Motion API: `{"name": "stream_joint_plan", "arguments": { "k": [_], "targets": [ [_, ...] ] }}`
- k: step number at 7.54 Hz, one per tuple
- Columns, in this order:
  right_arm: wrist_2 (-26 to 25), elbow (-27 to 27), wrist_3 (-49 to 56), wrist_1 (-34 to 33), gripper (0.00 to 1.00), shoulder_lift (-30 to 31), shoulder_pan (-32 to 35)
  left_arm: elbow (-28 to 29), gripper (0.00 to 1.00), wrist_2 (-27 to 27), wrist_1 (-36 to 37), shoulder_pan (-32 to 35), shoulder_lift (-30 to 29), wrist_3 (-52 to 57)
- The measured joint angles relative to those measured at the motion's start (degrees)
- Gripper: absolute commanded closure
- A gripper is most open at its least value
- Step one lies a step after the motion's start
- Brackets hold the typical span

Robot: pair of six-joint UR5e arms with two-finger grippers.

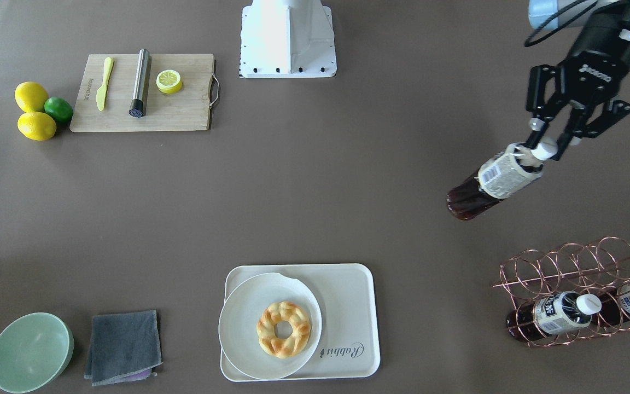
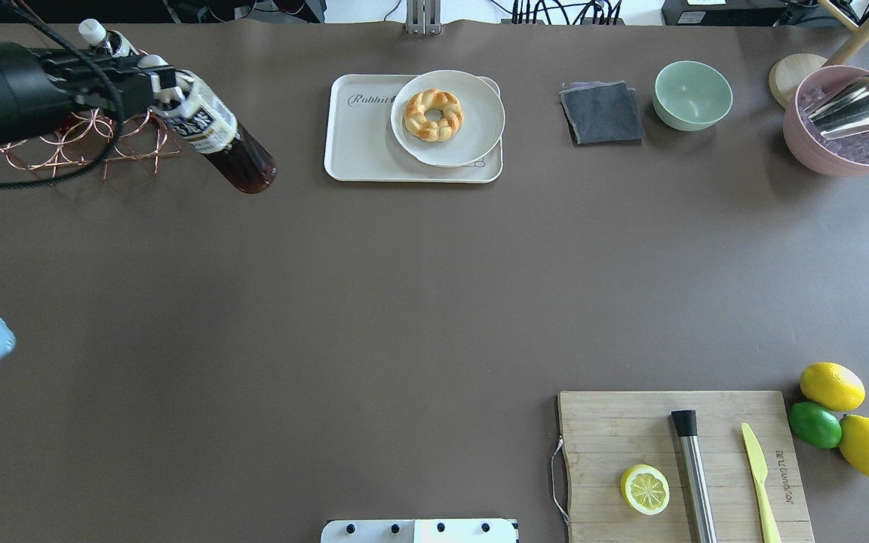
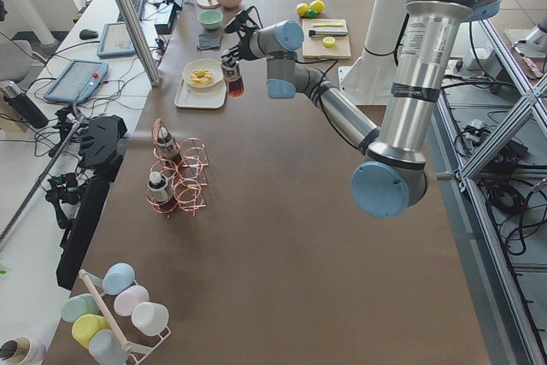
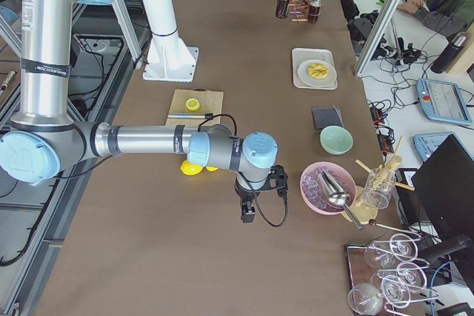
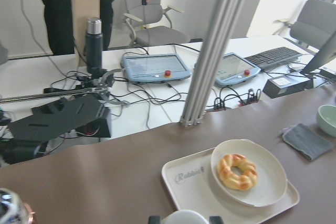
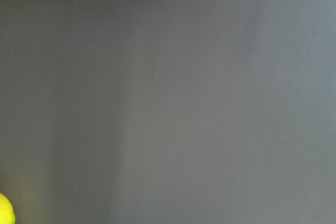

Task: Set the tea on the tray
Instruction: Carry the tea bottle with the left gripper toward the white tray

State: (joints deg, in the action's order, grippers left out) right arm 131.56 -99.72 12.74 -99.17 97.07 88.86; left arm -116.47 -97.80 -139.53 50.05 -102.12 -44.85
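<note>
The tea [image 1: 493,183], a small bottle of dark brown liquid with a white cap and a white-and-blue label, hangs tilted above the table. My left gripper [image 1: 546,146] is shut on its cap. From overhead the tea [image 2: 212,128] is left of the tray [image 2: 359,147]. The tray [image 1: 348,290] is cream-white with "Rabbit" lettering. In the left wrist view the cap [image 5: 181,217] shows at the bottom edge, with the tray [image 5: 189,187] just beyond. My right gripper [image 4: 249,212] shows only in the exterior right view, low over the table near the lemons; it is open.
A round white plate [image 1: 244,328] with a doughnut [image 1: 284,329] fills the tray's right part in the overhead view. A copper wire rack [image 1: 566,290] with two more bottles stands near the tea. Cutting board [image 2: 676,460], lemons, green bowl [image 2: 692,94] and grey cloth [image 2: 600,111] lie farther off.
</note>
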Motion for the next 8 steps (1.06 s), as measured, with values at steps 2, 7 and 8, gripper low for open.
{"name": "stream_joint_plan", "arguments": {
  "k": [2, 7, 8],
  "targets": [
    [0.01, 0.03, 0.00, -0.04, 0.00, -0.02, 0.00, 1.48, 1.00, 17.54, 0.72, -18.35, -5.22, 5.44],
    [0.01, 0.10, 0.00, -0.06, 0.00, -0.04, 0.00, 3.43, 1.00, 28.52, 23.04, -29.38, -20.80, 14.51],
    [0.02, 0.12, 0.00, -0.06, 0.00, -0.04, 0.00, 3.84, 1.00, 25.47, 25.27, -27.35, -22.02, 14.52]
  ]
}}
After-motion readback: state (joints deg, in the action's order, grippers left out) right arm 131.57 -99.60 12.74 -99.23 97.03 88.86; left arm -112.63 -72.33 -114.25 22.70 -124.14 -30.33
